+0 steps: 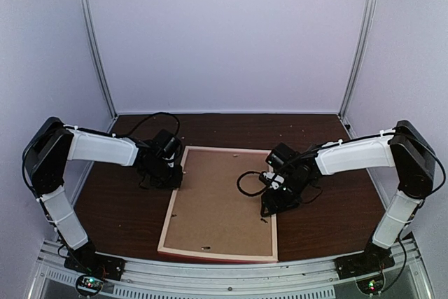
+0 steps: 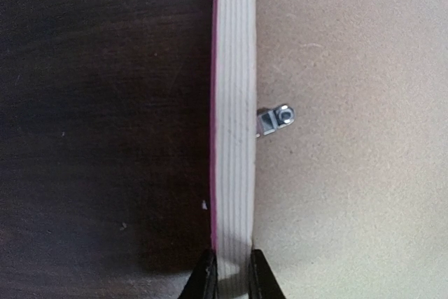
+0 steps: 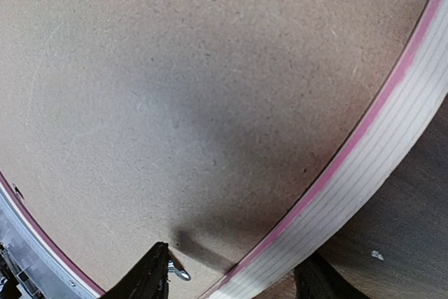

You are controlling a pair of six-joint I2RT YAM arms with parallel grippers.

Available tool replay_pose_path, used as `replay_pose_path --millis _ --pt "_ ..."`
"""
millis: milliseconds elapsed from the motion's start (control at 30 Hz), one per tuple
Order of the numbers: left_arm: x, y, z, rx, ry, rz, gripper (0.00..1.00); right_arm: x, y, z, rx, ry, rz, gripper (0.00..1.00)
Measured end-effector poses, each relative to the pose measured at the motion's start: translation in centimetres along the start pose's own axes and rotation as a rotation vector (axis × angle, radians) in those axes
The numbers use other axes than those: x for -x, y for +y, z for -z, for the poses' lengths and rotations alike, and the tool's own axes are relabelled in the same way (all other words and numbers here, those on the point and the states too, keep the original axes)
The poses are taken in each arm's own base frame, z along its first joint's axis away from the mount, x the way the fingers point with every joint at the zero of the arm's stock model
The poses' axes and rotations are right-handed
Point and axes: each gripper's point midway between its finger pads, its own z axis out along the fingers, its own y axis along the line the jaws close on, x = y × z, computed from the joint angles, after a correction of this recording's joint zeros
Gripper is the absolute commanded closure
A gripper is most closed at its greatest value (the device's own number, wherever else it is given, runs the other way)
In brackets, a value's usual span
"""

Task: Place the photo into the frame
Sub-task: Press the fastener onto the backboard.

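Now the left gripper (image 2: pixel 232 279) is squeezing the pale wood side of the frame (image 2: pixel 234 103), with the rail pinched between its two black fingers (image 2: pixel 201 283). From above, it is gripping at about 10 o'clock on the frame. A little metal clip (image 2: pixel 274 120) is sitting just beside the rail, at 1 o'clock from those fingers, over the brown backing board (image 1: pixel 220 201).

The right gripper (image 3: pixel 234 269) is standing wide apart and holding nothing. The frame's other side is running between its fingers, at about 3 o'clock on the frame, and one finger is almost touching another small clip (image 3: pixel 177 269).

The frame is lying face down on the dark table (image 1: pixel 119 201). The photo is not showing anywhere, so I cannot tell if it is under the board.

I think the clips are the job now. The left gripper should be holding the frame steady while the right one is nudging its clip sideways, softly, so nothing is sliding.
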Motion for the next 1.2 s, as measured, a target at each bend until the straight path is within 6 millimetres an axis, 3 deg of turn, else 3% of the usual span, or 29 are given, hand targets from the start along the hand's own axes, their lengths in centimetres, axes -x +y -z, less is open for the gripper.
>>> replay_pose_path --millis 633,1200 --pt "0.0 0.0 0.0 -0.004 -0.010 0.018 1.00 -0.8 -0.5 0.0 -0.082 0.014 0.042 0.40" --pt "0.0 0.0 0.0 -0.004 -0.010 0.021 1.00 -1.2 0.2 -0.2 -0.123 0.021 0.074 0.40"
